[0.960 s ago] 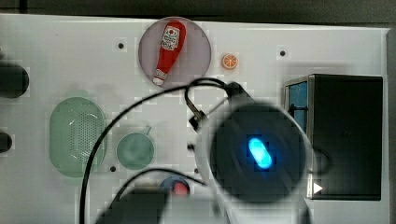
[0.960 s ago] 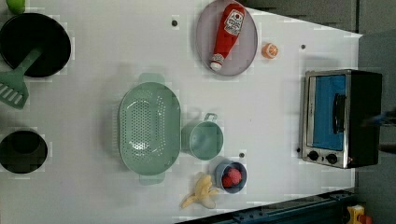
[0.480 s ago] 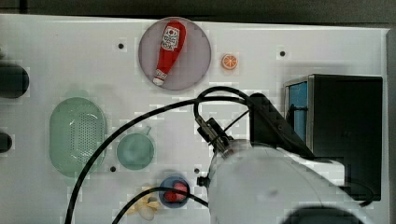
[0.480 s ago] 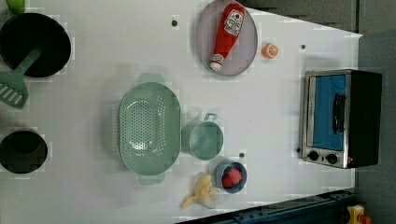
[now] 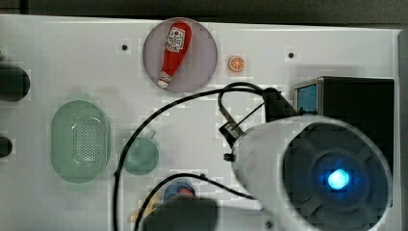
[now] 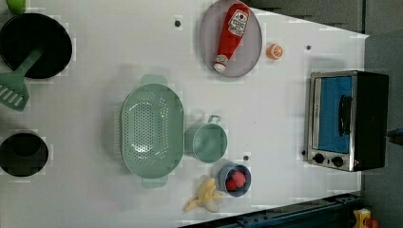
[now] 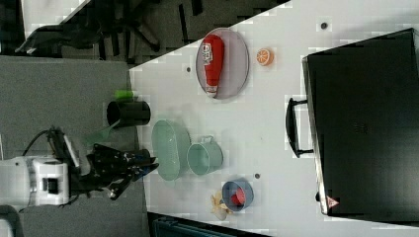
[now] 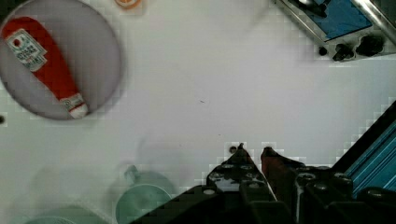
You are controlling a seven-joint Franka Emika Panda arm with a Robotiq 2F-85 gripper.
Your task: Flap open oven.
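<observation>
The oven [image 6: 347,118] stands at the left view's right, its blue glass door shut and its dark bar handle [image 6: 345,115] flat against the glass. Its black top [image 7: 365,123] and handle [image 7: 294,127] also show in the right view. In the top view my arm's white body [image 5: 312,168] hangs over the oven [image 5: 361,101] and hides most of it. The wrist view shows my gripper [image 8: 253,150] high above bare table, fingertips [image 8: 240,150] drawn almost together with nothing between them, and the oven's knobs [image 8: 355,46] further off. In the right view the gripper [image 7: 146,168] is far from the oven.
A ketchup bottle [image 6: 230,35] lies on a grey plate [image 6: 252,52], beside an orange slice [image 6: 274,51]. A green colander [image 6: 152,128], green cup [image 6: 206,142], blue bowl [image 6: 235,179] and banana [image 6: 204,199] occupy the middle. A black pot [image 6: 33,45] and spatula [image 6: 16,90] sit far left.
In the top view my arm has swung toward the top view's right and now covers the oven. The oven door has stayed shut in the left view.
</observation>
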